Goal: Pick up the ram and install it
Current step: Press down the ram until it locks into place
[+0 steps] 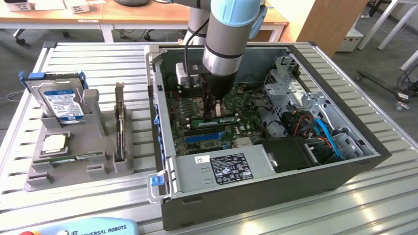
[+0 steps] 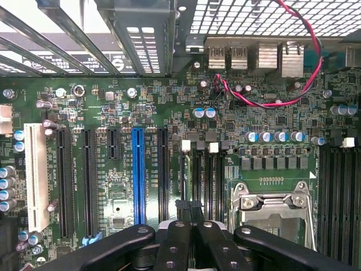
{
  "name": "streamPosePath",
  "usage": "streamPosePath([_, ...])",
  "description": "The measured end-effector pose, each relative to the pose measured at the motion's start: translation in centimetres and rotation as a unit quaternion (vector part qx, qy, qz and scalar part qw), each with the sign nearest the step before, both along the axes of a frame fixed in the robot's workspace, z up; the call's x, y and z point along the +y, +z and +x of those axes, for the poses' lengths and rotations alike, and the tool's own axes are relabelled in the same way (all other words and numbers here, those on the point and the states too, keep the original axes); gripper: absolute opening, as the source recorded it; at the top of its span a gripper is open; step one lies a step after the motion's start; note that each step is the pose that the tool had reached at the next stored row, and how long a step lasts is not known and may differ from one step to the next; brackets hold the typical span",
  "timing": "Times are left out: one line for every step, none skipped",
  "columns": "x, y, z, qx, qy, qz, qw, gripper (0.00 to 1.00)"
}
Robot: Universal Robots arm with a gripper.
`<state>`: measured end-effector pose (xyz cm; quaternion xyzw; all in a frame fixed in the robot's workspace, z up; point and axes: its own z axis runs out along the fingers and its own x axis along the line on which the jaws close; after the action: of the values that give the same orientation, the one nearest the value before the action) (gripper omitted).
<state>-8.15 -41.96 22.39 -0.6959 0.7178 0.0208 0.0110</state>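
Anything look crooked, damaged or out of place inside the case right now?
Nothing stands out. The gripper is down over the motherboard with its fingers closed, pressing at the memory slots. A ram stick lies level in a slot there. The red-black cable loops loosely, clear of the slots.

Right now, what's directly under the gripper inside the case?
The gripper is shut, down at the motherboard by the memory slots, beside the empty processor socket. Its fingers have nothing between them, so no ram is held.

Gripper [image 2: 189, 210] jaws closed over motherboard [image 2: 265, 121], near blue slot [image 2: 139, 175]; possibly touching memory slots [image 2: 206, 180].
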Motion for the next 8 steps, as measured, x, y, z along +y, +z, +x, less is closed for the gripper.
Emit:
streamPosePath([0.0, -0.03, 0.0, 0.0, 0.0, -0.0001, 1.0, 0.1])
streamPosePath([-0.01, -0.04, 0.0, 0.0001, 0.0, -0.0002, 1.0, 0.1])
streamPosePath([-0.01, -0.04, 0.0, 0.0001, 0.0, -0.0002, 1.0, 0.1])
streamPosePath([-0.01, -0.04, 0.0, 0.0001, 0.0, -0.0002, 1.0, 0.1])
streamPosePath([0.0, -0.05, 0.0, 0.0, 0.0, -0.0001, 1.0, 0.1])
streamPosePath([0.0, -0.06, 0.0, 0.0, 0.0, -0.0001, 1.0, 0.1])
streamPosePath([0.0, -0.06, 0.0, 0.0, 0.0, -0.0001, 1.0, 0.1])
streamPosePath([0.0, -0.06, 0.0, 0.0, 0.0, -0.0001, 1.0, 0.1])
